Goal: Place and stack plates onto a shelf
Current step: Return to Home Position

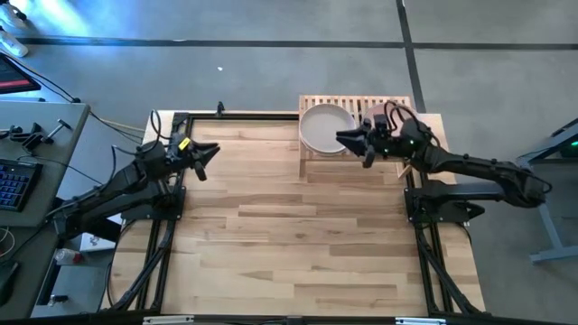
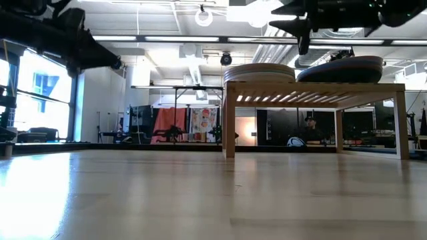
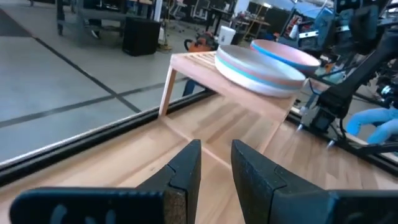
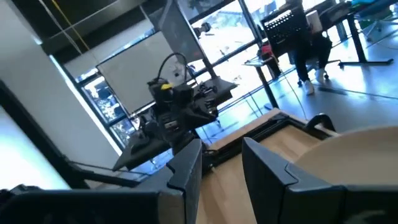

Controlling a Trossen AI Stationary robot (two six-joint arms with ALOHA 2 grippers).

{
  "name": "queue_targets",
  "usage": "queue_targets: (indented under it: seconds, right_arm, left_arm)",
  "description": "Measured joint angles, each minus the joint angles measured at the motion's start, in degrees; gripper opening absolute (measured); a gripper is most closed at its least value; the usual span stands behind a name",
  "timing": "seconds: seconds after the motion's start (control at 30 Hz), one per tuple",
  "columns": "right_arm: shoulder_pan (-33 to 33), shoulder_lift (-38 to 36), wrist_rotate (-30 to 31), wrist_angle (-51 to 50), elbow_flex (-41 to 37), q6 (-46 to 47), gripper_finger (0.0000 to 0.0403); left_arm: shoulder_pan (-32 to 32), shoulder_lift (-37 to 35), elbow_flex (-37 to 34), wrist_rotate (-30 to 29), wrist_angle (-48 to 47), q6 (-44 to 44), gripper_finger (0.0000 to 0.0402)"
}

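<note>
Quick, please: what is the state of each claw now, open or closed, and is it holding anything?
Left claw: open, holding nothing, over the table's left edge.
Right claw: open, holding nothing, above the shelf.

left gripper (image 3: 215,147) parted, right gripper (image 4: 222,145) parted

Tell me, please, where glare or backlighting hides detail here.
Low view: ceiling lights silhouette the right plate stack and the right end effector above the shelf. High view: glare on the floor, top-left. Right wrist view: windows backlight the left arm.
</note>
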Motion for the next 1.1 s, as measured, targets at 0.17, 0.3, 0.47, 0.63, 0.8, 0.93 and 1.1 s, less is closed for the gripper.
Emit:
queue_targets:
  seconds: [0.17, 0.3, 0.47, 0.63, 0.8, 0.93, 1.1]
  right_arm:
    - [0.17, -2.58, 0.02, 3.61, -5.84, 0.39, 0.0098]
    - [0.17, -4.15, -1.14, 6.7, -10.13, 1.26, 0.0098]
    - [0.15, -6.51, -2.03, 6.56, -13.82, 1.24, 0.0098]
    - [0.15, -8.56, -4.27, 6.84, -13.84, 1.49, 0.0098]
    - [0.31, -9.8, -7.33, 6.91, -12.59, 1.61, 0.0098]
    - [2.59, -9.75, -8.41, 6.82, -11.33, 2.44, 0.0098]
    - [10.07, -9.47, -5.31, 5.63, -11.23, 0.95, 0.0098]
  left_arm:
    - [0.02, -0.06, -2.75, -0.06, 1.74, 0.17, 0.0076]
    - [0.02, -0.06, -5.0, -0.07, 5.12, 3.08, 0.0076]
    - [-0.02, -0.02, -6.82, 1.37, 9.76, 5.2, 0.0076]
    - [0.0, 0.05, -6.87, 2.97, 9.59, 9.24, 0.0076]
    - [0.0, 0.05, -6.87, 2.71, 9.55, 8.63, 0.0076]
    - [0.02, 0.05, -6.87, 2.51, 9.53, 8.62, 0.0076]
    - [0.02, 0.09, -6.87, 2.54, 8.98, 8.6, 0.0076]
